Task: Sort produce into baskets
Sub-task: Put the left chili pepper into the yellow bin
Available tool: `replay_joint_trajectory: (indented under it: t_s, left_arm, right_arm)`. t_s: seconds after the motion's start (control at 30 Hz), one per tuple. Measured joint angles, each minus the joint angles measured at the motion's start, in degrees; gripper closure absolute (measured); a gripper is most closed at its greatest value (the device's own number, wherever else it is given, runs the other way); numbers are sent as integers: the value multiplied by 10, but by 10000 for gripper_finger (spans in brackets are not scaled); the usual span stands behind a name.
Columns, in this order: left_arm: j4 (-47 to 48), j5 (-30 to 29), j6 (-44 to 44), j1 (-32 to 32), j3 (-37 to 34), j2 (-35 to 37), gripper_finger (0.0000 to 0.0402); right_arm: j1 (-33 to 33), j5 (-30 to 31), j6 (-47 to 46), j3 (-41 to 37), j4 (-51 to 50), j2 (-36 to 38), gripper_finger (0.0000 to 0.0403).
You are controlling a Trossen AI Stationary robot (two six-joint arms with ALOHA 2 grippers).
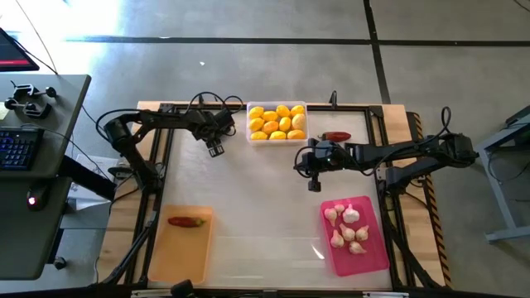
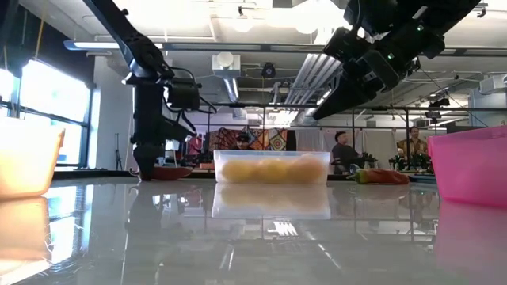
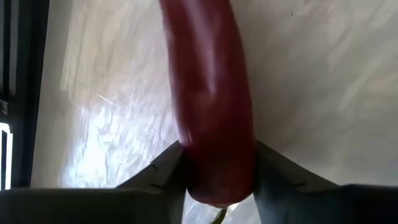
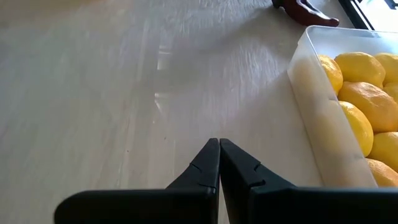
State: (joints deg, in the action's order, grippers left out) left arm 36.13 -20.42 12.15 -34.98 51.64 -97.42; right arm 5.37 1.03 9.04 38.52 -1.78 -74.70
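A long dark red chili pepper (image 3: 211,93) lies on the table left of the clear basket (image 1: 277,141), which is filled with yellow lemons (image 1: 277,122). My left gripper (image 3: 217,162) is shut on this pepper; in the high view the gripper (image 1: 217,151) hides it. A second chili (image 1: 335,136) lies on the table right of the clear basket. A third (image 1: 186,221) lies in the orange basket (image 1: 178,257). The pink basket (image 1: 368,258) holds several garlic bulbs (image 1: 349,228). My right gripper (image 1: 315,185) hangs shut above the table's middle, holding nothing. My left gripper pinches the chili near its stem end (image 3: 214,180) between its two fingers (image 3: 171,168), one on each long side. The fingers come steeply from above and lie across the pepper. In the low view the pepper (image 2: 170,172) rests on the table, running away from the fingers.
Bare tabletop stretches between the three baskets in the middle and along the near edge. A dark frame runs round the table. At the far left stands a desk with a keyboard (image 1: 18,149). People and equipment show in the room behind the table.
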Motion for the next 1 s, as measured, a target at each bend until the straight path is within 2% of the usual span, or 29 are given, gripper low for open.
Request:
replay_joint_trajectory:
  t_s: [0.17,0.37,0.57,0.73,1.0]
  left_arm:
    - [14,3,10,3,5,0,306]
    - [84,11,16,25,37,5,300]
    - [143,16,14,70,44,64,302]
    - [205,39,-19,134,44,143,304]
    - [311,91,-110,292,44,261,304]
  right_arm:
    - [0,0,0,0,-3,0,403]
    - [0,0,0,0,-4,0,403]
    - [0,0,0,0,-6,0,403]
    - [0,0,0,0,-6,0,403]
    - [0,0,0,0,-7,0,403]
